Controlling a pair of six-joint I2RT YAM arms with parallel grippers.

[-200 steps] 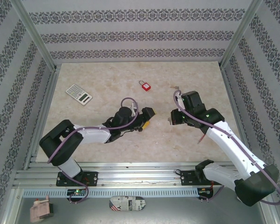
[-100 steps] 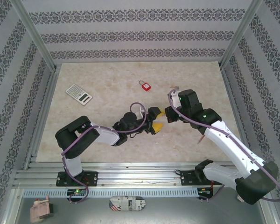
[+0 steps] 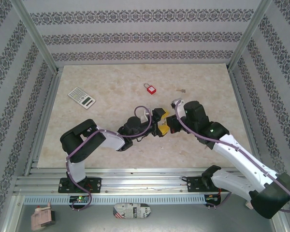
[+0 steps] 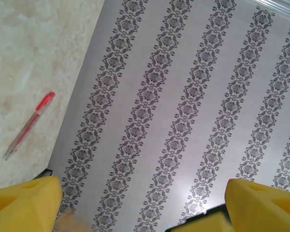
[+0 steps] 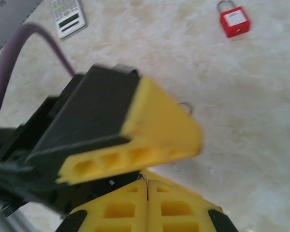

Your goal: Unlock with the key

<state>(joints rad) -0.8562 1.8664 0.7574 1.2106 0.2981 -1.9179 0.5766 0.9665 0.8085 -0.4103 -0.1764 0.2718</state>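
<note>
My left tool and right tool sit tip to tip at the middle of the surface, left one on the left. The padlock lies behind them, with the calculator well off to its left. A pen lies on the surface short of the side wall.

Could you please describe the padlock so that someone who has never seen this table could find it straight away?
Start at the beige marbled table inside the patterned walls and look toward the middle of its far half. The padlock lies there alone on bare surface. It is small and bright red with a silver shackle, unlike the grey calculator farther left.
</note>
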